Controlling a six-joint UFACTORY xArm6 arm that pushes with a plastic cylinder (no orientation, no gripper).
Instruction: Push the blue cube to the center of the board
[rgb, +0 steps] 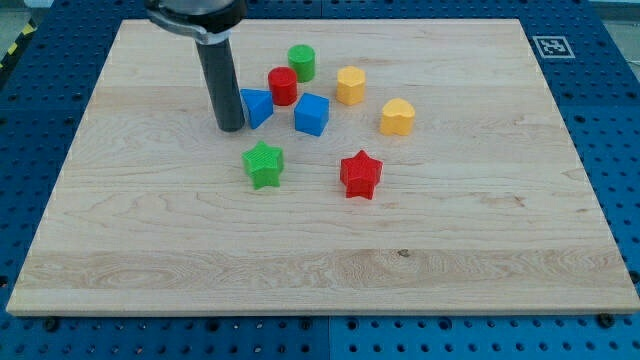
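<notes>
No readable writing; only a square black-and-white marker (547, 46) sitting at the wooden board's (480, 250) top right corner; no containers showing.

The rod is standing upright, my tip (231, 128) resting on the board, touching or just beside the blue triangular block (257, 107) on its left; there are no jaws on it, just a plain rod, holding nothing.

The blue cube (312, 114) is sitting just above the board's middle, a little right of the triangular block; red cylinder (283, 86) near its upper left, green cylinder (301, 62) above that; two yellow blocks, one (350, 86) to its upper right, the other (397, 117) further right; green star (264, 164) and red star (361, 174) lying below.

Blocks are all clustering in the upper middle; wide bare wood is lying along the bottom, left and right edges; blue pegboard (40, 120) surrounding the board.
</notes>
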